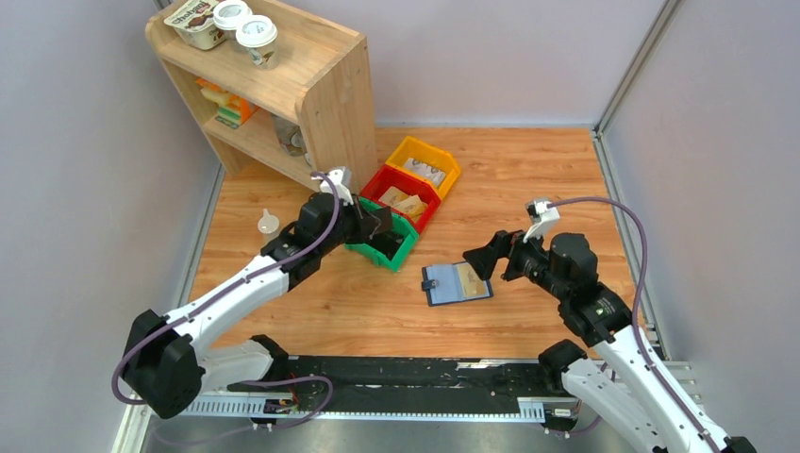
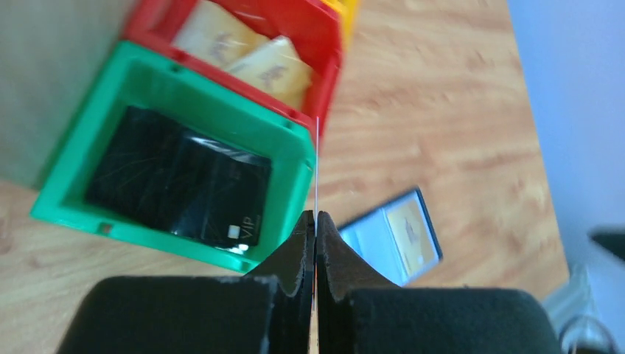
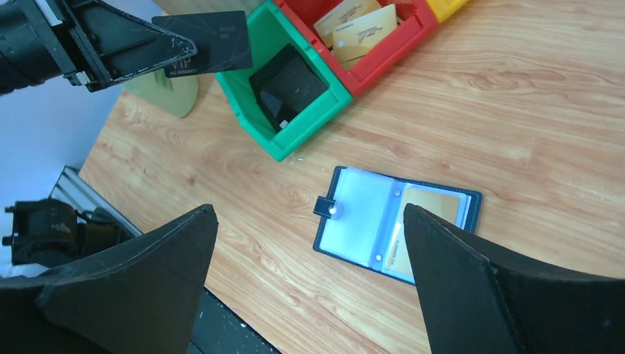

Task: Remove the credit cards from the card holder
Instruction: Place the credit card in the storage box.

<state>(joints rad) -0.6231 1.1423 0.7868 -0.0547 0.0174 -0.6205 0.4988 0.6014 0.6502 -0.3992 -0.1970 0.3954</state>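
The navy card holder (image 1: 457,282) lies open on the table, its clear sleeves up, with a tan credit card (image 3: 435,206) still in its right-hand page; it also shows in the left wrist view (image 2: 394,232) and the right wrist view (image 3: 368,214). My left gripper (image 1: 377,226) is shut on a black "VIP" card (image 3: 210,40), held above the green bin (image 2: 291,158); in the left wrist view the card shows edge-on (image 2: 316,162) above the gripper (image 2: 315,217). Another black card (image 2: 177,184) lies in the green bin. My right gripper (image 3: 308,210) is open and empty, just right of the holder (image 1: 486,255).
A red bin (image 1: 408,184) holds tan cards (image 3: 361,26), with a yellow bin (image 1: 425,156) behind it. A wooden shelf (image 1: 311,94) with cups stands at the back left. A small pale funnel-like object (image 1: 269,224) lies left of the left arm.
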